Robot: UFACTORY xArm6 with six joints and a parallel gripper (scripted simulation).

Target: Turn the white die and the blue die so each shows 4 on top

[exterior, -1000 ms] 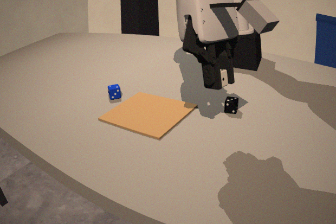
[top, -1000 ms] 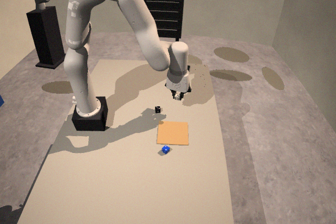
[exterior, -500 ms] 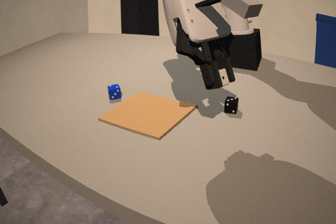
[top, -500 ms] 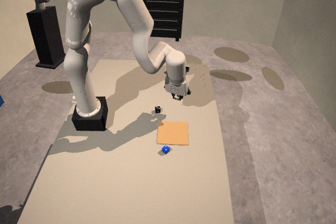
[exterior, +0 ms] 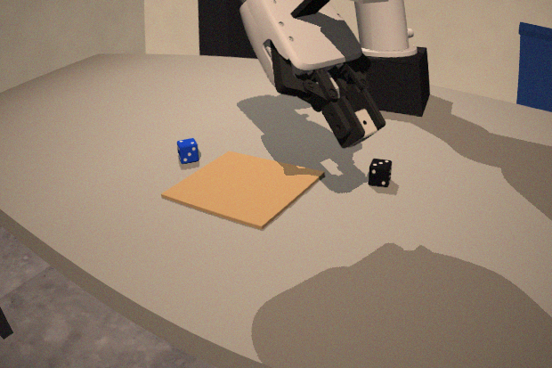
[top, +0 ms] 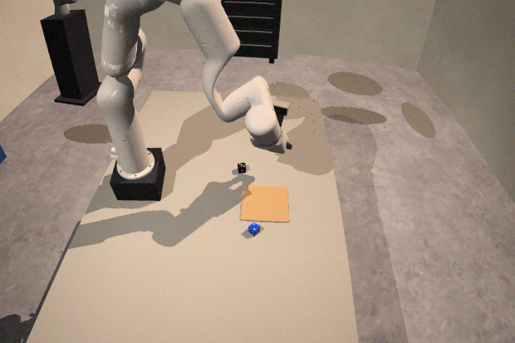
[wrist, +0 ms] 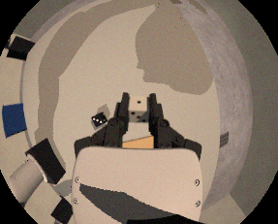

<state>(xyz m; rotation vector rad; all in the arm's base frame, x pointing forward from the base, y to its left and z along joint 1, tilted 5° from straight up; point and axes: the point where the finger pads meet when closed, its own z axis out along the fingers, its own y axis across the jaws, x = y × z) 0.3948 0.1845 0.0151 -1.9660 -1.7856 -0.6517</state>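
My gripper (exterior: 364, 129) (wrist: 139, 101) is shut on the white die (exterior: 366, 121) (wrist: 139, 107) and holds it tilted above the table, on the black die's side of the mat. In the wrist view one die face shows a single pip and another shows several; in the top view the arm hides the die. The blue die (top: 253, 228) (exterior: 188, 151) lies on the table just off the mat, with three pips on its front face in the exterior view. The black die (top: 242, 168) (exterior: 380, 173) (wrist: 99, 120) lies on the table beyond the mat's opposite side. The orange mat (top: 265, 204) (exterior: 243, 189) (wrist: 139, 143) lies flat, bearing no die.
The arm's black base (top: 137, 183) (exterior: 403, 82) stands at the table's side, left of the mat in the top view. The table's edge (top: 346, 247) runs to the right of the mat there. The arm's shadow falls across the table and one mat corner.
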